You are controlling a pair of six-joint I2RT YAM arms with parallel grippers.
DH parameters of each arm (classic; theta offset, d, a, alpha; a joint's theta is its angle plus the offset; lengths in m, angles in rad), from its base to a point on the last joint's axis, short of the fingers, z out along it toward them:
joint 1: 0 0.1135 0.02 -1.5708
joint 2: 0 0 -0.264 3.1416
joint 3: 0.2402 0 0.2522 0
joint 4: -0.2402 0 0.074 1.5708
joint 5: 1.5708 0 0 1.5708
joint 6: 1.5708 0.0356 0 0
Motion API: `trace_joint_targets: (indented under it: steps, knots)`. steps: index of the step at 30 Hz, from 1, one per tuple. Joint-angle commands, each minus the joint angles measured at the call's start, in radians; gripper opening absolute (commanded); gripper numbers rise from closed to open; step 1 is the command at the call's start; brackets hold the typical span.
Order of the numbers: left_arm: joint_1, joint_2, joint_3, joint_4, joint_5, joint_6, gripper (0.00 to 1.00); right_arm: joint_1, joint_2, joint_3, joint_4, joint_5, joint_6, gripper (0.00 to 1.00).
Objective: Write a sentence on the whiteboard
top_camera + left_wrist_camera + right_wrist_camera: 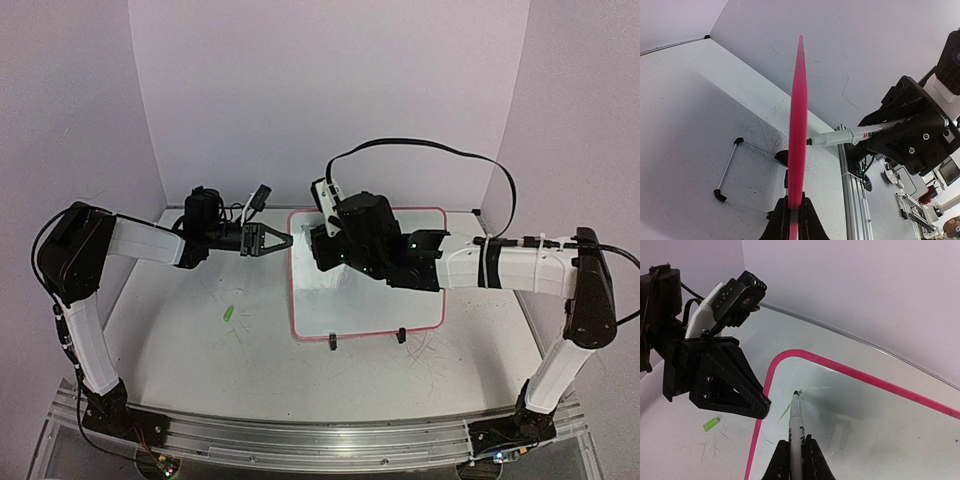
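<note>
Whiteboard (400, 300) held above table (180, 340), centre-right, pink frame. L gripper (794, 210) pinched tight on its left edge. R gripper (796, 447) clamped on marker (796, 417), tip touching board near far-left corner; small green mark (799, 391) there, unreadable. Green bit (228, 312), prob. a cap, lies left of board.
</note>
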State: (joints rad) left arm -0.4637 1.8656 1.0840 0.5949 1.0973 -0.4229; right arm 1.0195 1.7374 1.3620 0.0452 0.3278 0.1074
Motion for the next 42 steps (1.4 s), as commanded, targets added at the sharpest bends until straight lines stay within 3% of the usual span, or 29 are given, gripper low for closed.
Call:
trace_joint_targets:
  steps: [1,42]
  knots:
    - [-0.009,-0.043,0.003,0.016,0.035,0.003,0.00,-0.005,0.014,0.038,0.021,0.045,-0.005,0.00]
    - [-0.009,-0.047,0.004,0.017,0.038,0.003,0.00,-0.002,0.021,-0.031,-0.036,0.000,0.085,0.00]
